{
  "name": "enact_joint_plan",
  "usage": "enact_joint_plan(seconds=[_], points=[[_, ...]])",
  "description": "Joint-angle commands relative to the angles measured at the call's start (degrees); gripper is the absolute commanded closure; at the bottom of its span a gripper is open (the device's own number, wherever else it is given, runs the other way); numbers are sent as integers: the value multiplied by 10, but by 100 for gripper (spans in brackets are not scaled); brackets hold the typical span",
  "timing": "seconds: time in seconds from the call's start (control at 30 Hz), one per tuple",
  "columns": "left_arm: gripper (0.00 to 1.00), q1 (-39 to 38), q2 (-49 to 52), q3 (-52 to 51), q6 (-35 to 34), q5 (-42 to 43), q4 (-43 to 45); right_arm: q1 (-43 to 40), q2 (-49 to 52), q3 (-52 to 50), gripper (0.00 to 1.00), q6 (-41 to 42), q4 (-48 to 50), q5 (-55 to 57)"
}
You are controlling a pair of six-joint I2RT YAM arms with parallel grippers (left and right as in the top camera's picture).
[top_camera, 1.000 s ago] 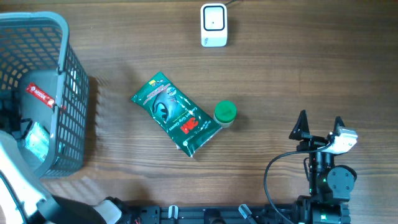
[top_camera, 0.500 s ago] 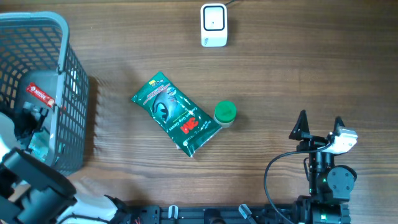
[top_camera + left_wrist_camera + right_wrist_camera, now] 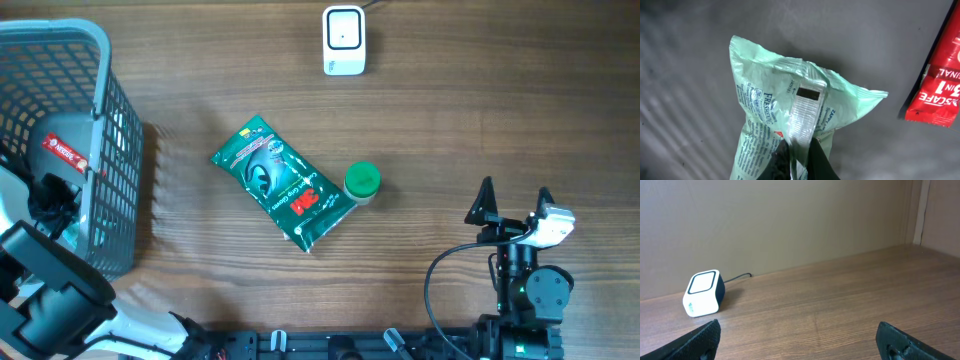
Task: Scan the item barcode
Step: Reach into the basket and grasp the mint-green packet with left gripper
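1. Lifting the pale green pouch (image 3: pixel 771 107) out of the basket (image 3: pixel 108 120) looks like the step in hand. The left gripper (image 3: pixel 799 152) is pinched on it just below its white ribbed strip.
2. Raise it slowly, so the thin film does not snag the mesh or drag the red sachet (image 3: pixel 939 75) lying nearby.
3. Carry it to the scanner (image 3: pixel 343 40) at the table's far edge, barcode toward the window.
4. The right gripper (image 3: pixel 514 195) sits spread wide and empty, well apart.
5. No barcode shows on the visible face; it is possibly underneath. Overhead, the arm and mesh hide most of the pouch, and the wrist view shows the fingertips at its bottom edge.
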Motion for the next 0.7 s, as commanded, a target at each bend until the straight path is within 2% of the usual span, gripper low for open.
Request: enact_joint_plan(seconds=[0.0,0.13,0.27,0.3,0.33,0.37,0.4,0.5,0.67], points=[[96,-4,-6,21,2,-3,-18,0,-4,-1,0,-7,2,-8],[96,-4,-49,135,2,-3,-80,0,-4,-1,0,-7,2,-8],[96,-4,-104,207,0,4,-103,0,-4,-1,0,-7,2,-8],[85,-4,-117,207,0,8,-101,0,-4,-1,0,-7,2,-8],[53,-4,-123,207,1,8,-101,0,-4,-1,0,-7,2,-8],[30,-4,-122,207,1,8,-108,0,-4,-1,0,-7,2,-8],[15,-5,-117,204,3,8,-116,0,-4,-1,0,-7,2,-8],[5,-5,-88,179,22,7,-125,0,-4,-1,0,-7,2,-8],[5,-9,-1,141,35,8,-129,0,-4,-1,0,-7,2,-8]])
